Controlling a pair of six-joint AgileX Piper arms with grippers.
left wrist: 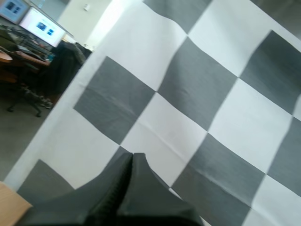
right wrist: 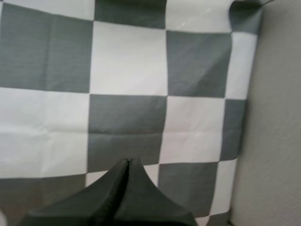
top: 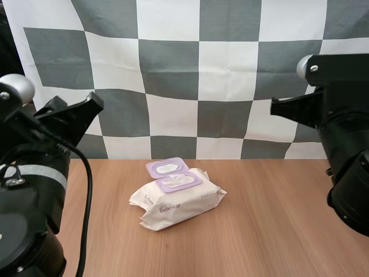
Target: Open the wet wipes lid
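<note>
A white pack of wet wipes [top: 176,199] lies in the middle of the wooden table [top: 277,231]. Its purple lid [top: 167,167] is flipped up and back, and white wipe material shows in the purple-rimmed opening [top: 179,182]. My left gripper [top: 95,103] is raised high at the left, well away from the pack, its fingers together as one dark wedge [left wrist: 132,162]. My right gripper [top: 275,107] is raised high at the right, also far from the pack, with its fingers lying together [right wrist: 128,165]. Neither holds anything.
The two arms' dark bodies stand at the left and right edges of the high view. Bare wood surrounds the pack on all sides.
</note>
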